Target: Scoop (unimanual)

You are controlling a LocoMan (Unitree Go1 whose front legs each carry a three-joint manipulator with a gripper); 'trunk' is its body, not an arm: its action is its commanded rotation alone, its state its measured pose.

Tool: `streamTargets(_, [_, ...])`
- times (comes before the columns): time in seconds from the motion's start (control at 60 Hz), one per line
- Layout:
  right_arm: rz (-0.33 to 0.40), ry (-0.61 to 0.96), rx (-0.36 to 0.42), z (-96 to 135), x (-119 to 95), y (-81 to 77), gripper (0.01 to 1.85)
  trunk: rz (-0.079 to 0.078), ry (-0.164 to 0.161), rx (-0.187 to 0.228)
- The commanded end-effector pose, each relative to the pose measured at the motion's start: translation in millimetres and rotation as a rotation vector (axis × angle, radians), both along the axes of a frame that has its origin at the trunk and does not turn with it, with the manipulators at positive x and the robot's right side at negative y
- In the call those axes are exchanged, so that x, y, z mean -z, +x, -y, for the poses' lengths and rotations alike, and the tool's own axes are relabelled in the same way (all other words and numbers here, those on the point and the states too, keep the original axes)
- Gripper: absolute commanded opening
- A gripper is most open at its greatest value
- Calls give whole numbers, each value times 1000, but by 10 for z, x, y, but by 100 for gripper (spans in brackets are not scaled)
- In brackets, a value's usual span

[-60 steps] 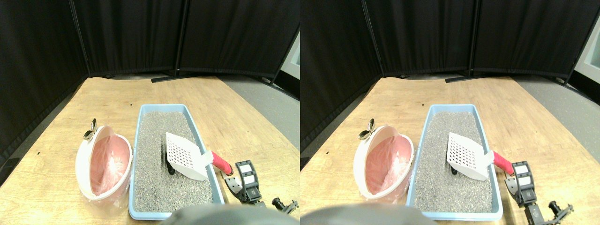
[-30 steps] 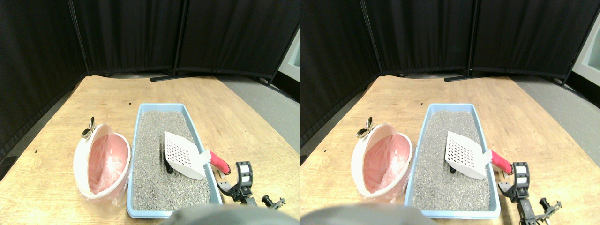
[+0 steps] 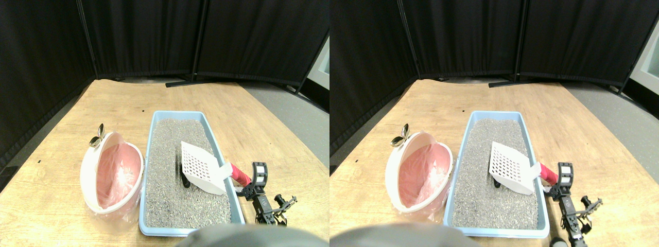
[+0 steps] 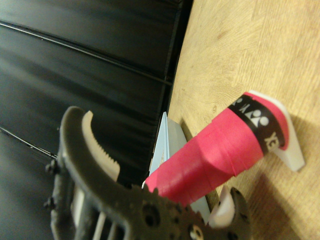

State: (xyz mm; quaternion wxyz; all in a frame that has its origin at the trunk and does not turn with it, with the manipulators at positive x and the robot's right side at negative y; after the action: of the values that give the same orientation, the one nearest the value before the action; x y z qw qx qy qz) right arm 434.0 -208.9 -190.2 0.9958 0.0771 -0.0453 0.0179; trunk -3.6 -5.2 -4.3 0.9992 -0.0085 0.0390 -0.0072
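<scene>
- This is a lab test area, not a home: black curtain panels (image 3: 154,36) on metal stands wall off the scene.
- In front of the curtains lies a bare plywood floor board (image 3: 134,103), with grey carpet (image 3: 288,110) beside it.

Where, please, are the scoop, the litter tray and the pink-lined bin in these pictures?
scoop (image 3: 198,165): stereo pair view, on its white slotted blade.
litter tray (image 3: 152,131): stereo pair view, on its blue left rim.
pink-lined bin (image 3: 88,170): stereo pair view, on its white outer wall.
</scene>
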Motion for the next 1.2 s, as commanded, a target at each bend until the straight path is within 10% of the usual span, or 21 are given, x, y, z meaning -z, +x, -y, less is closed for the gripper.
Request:
streamTargets(0.017, [31,15,6,-1,-13,29,112,-26,-26,-14])
streamTargets(1.2, [-21,107,87,75,32,258,89,-4,-28,10])
